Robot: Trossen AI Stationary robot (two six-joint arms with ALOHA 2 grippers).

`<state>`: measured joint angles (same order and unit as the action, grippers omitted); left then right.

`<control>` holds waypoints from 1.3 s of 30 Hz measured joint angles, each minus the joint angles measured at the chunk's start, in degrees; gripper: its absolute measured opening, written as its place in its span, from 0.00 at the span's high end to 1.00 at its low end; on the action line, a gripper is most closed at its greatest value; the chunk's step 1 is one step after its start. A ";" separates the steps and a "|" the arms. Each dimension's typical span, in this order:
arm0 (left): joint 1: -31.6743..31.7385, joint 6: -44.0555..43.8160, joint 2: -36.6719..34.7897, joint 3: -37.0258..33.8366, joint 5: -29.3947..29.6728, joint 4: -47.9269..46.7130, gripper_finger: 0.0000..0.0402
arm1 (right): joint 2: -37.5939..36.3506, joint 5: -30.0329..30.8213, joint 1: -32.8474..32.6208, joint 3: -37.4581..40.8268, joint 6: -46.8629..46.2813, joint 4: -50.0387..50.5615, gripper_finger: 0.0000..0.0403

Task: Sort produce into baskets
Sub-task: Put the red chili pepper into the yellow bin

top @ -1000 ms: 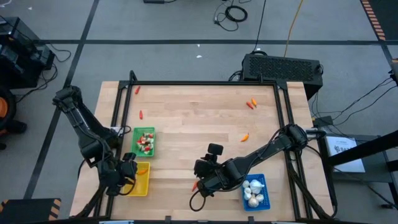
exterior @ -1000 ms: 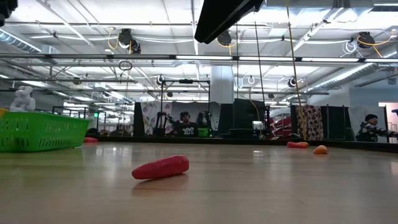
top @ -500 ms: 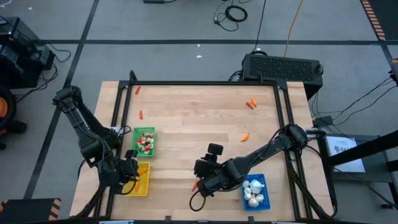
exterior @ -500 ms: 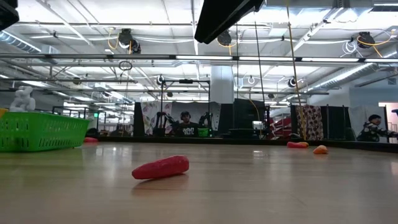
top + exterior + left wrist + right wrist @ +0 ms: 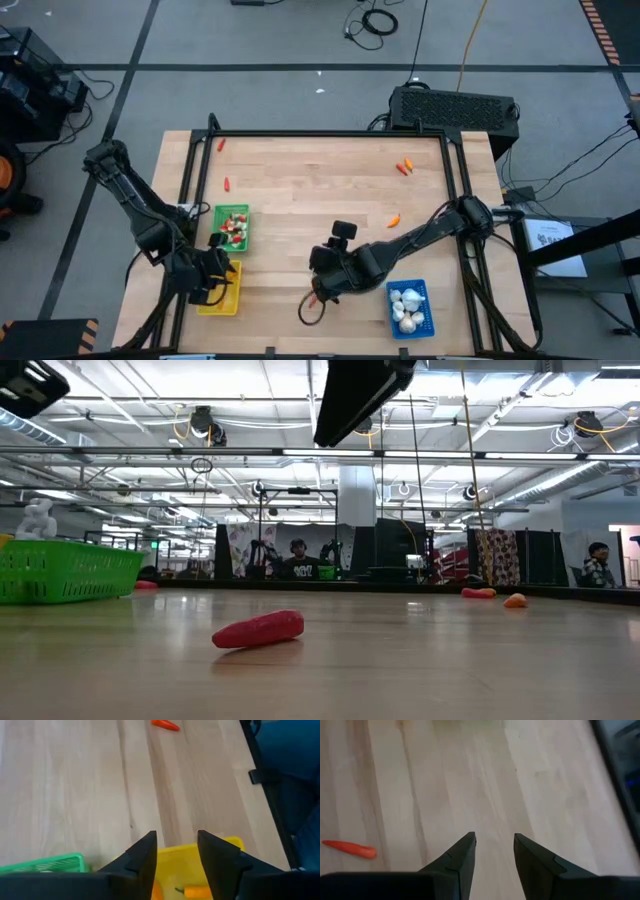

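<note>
Hovering over the yellow basket (image 5: 220,851), left pincer (image 5: 177,852) gapes empty; right pincer (image 5: 493,851) likewise, above bare table (image 5: 485,780).

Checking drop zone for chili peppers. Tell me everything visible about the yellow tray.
The yellow tray is a small, shallow, rectangular plastic bin lying flat near the table's front left corner, just in front of the green tray. The left hand hangs over it, fingers apart, empty, hiding part of it from above. The left wrist view shows its smooth yellow floor and far rim, with two orange chili peppers lying inside. It does not touch the green tray.
</note>
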<state>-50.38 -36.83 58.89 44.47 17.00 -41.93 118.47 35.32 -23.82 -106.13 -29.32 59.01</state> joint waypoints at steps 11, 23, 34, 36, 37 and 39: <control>5.91 4.57 0.02 0.01 2.72 -0.74 0.57 | -1.80 -3.23 7.18 0.05 3.74 10.29 0.69; 12.02 16.27 0.04 0.02 13.11 2.23 0.57 | -34.82 -5.53 27.38 38.67 -7.20 -2.05 0.69; 16.12 21.11 0.04 0.02 12.29 6.02 0.57 | -43.00 -21.34 56.26 60.74 -1.48 -28.83 0.69; 16.93 21.59 0.04 0.02 11.51 6.16 0.57 | -41.96 -21.20 58.04 60.76 -0.14 -28.86 0.69; 17.29 22.15 0.04 0.02 11.37 6.26 0.57 | -41.35 -20.37 58.54 60.76 -0.02 -28.86 0.69; 17.89 22.78 0.04 0.02 11.01 6.77 0.57 | -39.49 -18.89 59.24 60.76 -0.01 -28.55 0.69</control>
<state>-32.48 -14.05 58.94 44.49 28.02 -35.16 78.98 16.43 35.42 -45.36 -29.33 30.46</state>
